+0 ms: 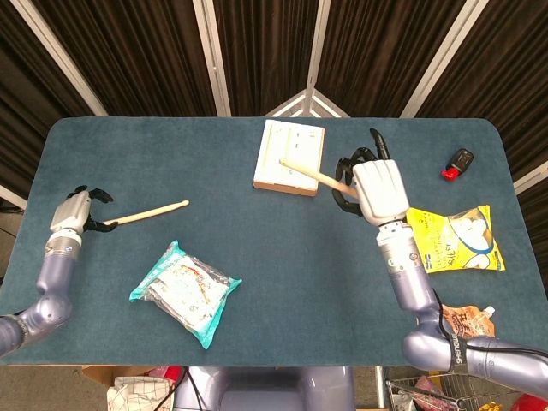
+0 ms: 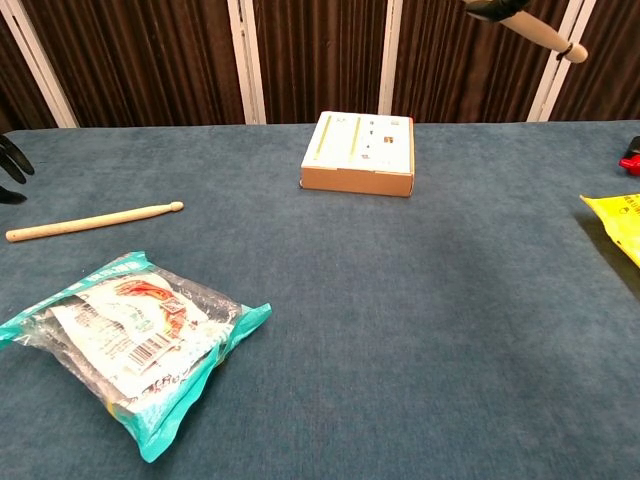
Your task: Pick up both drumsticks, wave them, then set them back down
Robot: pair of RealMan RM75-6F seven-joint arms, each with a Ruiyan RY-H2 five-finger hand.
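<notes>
Drumstick butt sticking out of right hand.

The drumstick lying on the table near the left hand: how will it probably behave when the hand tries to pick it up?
The drumstick looks like a stiff wooden rod, so it should not bend. It is round and lies flat on the table, so a nudge may roll it. It is thin, so the left hand, now at its butt end, may find it hard to grasp.

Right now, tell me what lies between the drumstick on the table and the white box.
Only bare blue table: nothing sits between the lying drumstick and the white box, plainest in the head view.
</notes>
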